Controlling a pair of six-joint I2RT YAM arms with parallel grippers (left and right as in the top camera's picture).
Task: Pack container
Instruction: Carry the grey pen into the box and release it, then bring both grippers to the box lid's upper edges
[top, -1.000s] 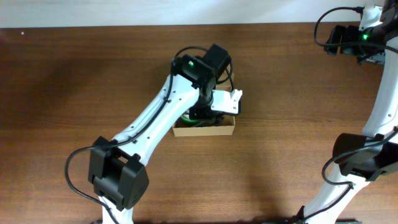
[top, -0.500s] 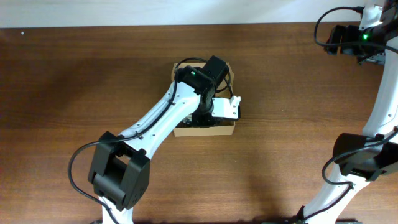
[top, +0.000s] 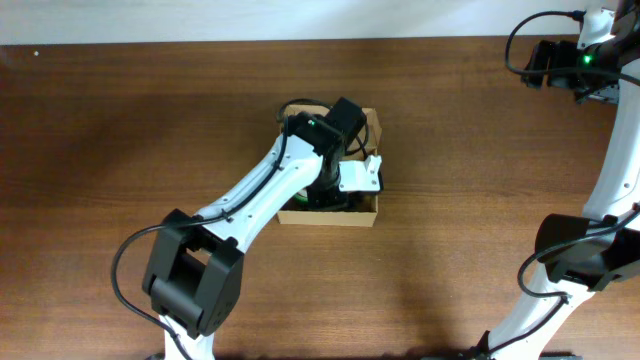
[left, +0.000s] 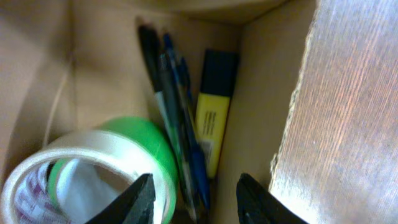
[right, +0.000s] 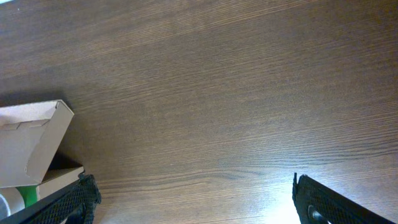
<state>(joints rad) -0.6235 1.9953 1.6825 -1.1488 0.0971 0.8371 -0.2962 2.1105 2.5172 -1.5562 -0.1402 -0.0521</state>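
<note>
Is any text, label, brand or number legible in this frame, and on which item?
No text is readable.
yellow highlighter: dark print on the barrel, too blurred to read.
clear tape roll: reddish marks on the inner core, too blurred to read.
container: plain cardboard, no print visible.

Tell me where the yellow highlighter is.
In the left wrist view, the yellow highlighter lies inside the container, between the pens and the wall at image right.
</note>
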